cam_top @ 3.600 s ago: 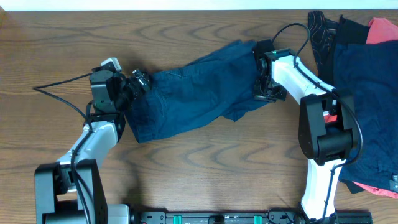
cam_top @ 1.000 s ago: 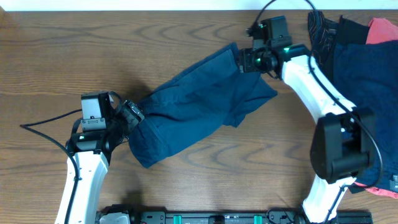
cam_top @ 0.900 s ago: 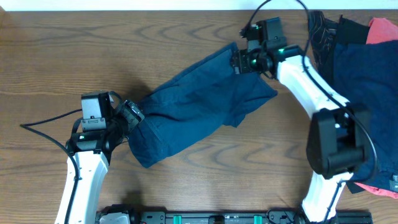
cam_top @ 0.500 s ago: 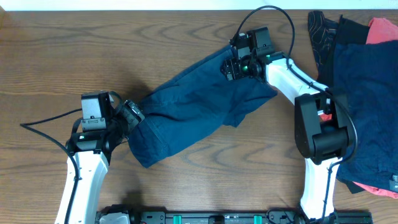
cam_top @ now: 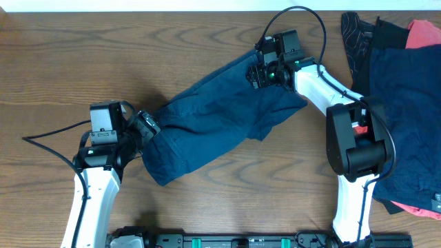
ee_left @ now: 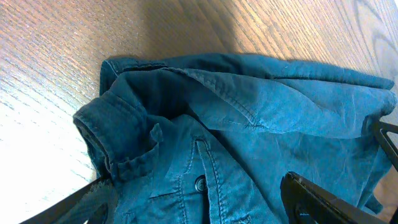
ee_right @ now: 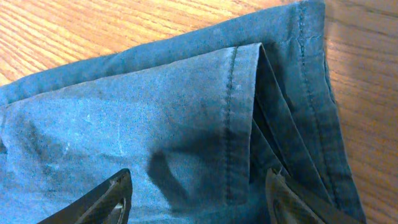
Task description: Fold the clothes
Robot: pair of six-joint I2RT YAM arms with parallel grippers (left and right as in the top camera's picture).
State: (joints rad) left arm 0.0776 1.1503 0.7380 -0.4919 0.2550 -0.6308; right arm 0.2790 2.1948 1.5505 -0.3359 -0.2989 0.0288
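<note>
Dark navy shorts point(cam_top: 213, 117), one of the clothes, lie crumpled on a slant across the wooden table point(cam_top: 69, 55), waist at lower left, legs at upper right. My left gripper point(cam_top: 148, 127) is at the waist end. In the left wrist view it point(ee_left: 199, 208) stands open, fingers wide on either side of the buttoned waistband point(ee_left: 124, 155). My right gripper point(cam_top: 256, 72) hovers over the upper leg. The right wrist view shows it point(ee_right: 199, 202) open just above the stitched leg hem point(ee_right: 233, 112), with cloth under both fingertips.
A heap of other clothes point(cam_top: 403, 103) fills the right edge: navy, black patterned point(cam_top: 355, 34) and coral-red point(cam_top: 422, 31) pieces. The left arm's cable point(cam_top: 48, 134) trails to the left. A black rail point(cam_top: 241, 241) runs along the front edge.
My right gripper has swung left from past the far corner of the shorts onto the upper leg and has held still for the last half second. The left arm and shorts have not moved this past second.
</note>
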